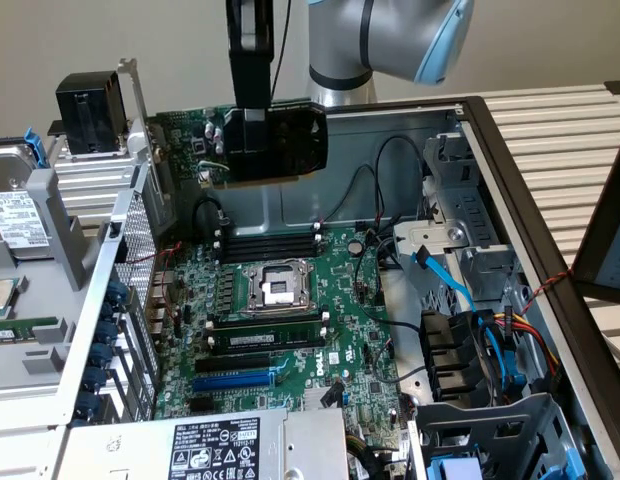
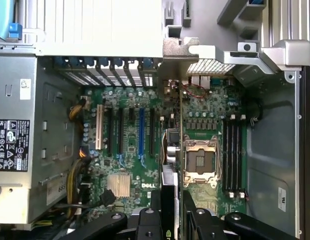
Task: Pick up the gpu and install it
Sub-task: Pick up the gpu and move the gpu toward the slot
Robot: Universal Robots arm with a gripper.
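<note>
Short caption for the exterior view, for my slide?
Claw holds the graphics card in the air above the open computer's motherboard.

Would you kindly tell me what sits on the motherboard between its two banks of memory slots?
The CPU socket sits there, as the exterior view shows.

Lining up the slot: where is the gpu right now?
The gpu hangs in the gripper, clear above the motherboard inside the open case, in the exterior view's upper middle, above the CPU socket.

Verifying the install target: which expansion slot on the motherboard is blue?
The long blue slot, flanked by black slots; the one white slot sits beside the power supply.
</note>
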